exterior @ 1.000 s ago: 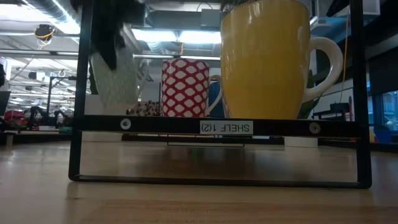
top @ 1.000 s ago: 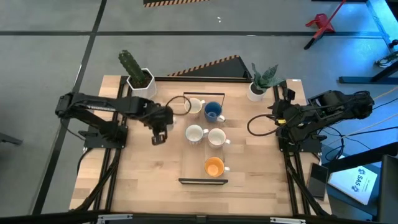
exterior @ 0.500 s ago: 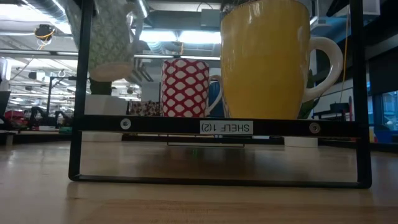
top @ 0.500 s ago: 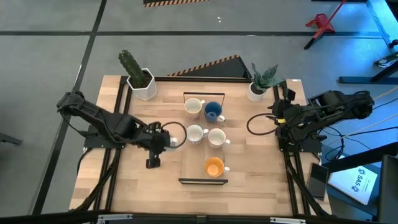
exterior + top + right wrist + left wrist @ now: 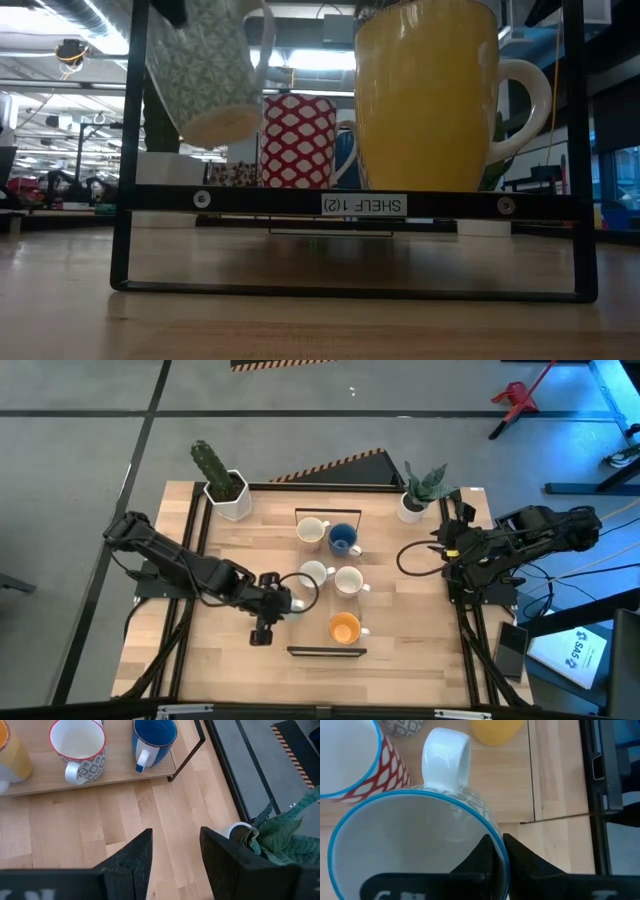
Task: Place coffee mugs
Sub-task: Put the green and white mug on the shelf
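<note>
My left gripper (image 5: 288,601) (image 5: 497,845) is shut on a grey-patterned mug with a blue rim (image 5: 415,835) (image 5: 205,70) (image 5: 300,592), over the left side of the wooden shelf (image 5: 303,640). On the shelf stand a white mug (image 5: 313,531), a blue mug (image 5: 343,539) (image 5: 152,737), two more white mugs (image 5: 315,573) (image 5: 348,581) and an orange-yellow mug (image 5: 345,628) (image 5: 425,95). A red-and-white mug (image 5: 297,140) (image 5: 350,760) stands right beside the held one. My right gripper (image 5: 445,545) (image 5: 172,855) waits open at the table's right side. My left gripper pinches the mug's wall at the rim (image 5: 492,831), one finger (image 5: 480,857) inside and one (image 5: 520,857) outside, on the side away from the white handle (image 5: 445,755). The fingers come from above, pointing down. The mug is lifted clear of the shelf and tilted.
A cactus in a white pot (image 5: 222,488) stands at the far left corner and a leafy plant in a white pot (image 5: 415,500) (image 5: 240,832) at the far right. The shelf's black frame (image 5: 350,203) rises above the table. Bare wood (image 5: 220,650) lies left of the shelf.
My left gripper has carried the grey-patterned mug from the shelf's far left side toward the table's near edge and rightward, to the shelf's left side by the middle mugs. In the low view the mug has risen slightly and tipped. The right arm has kept still.
</note>
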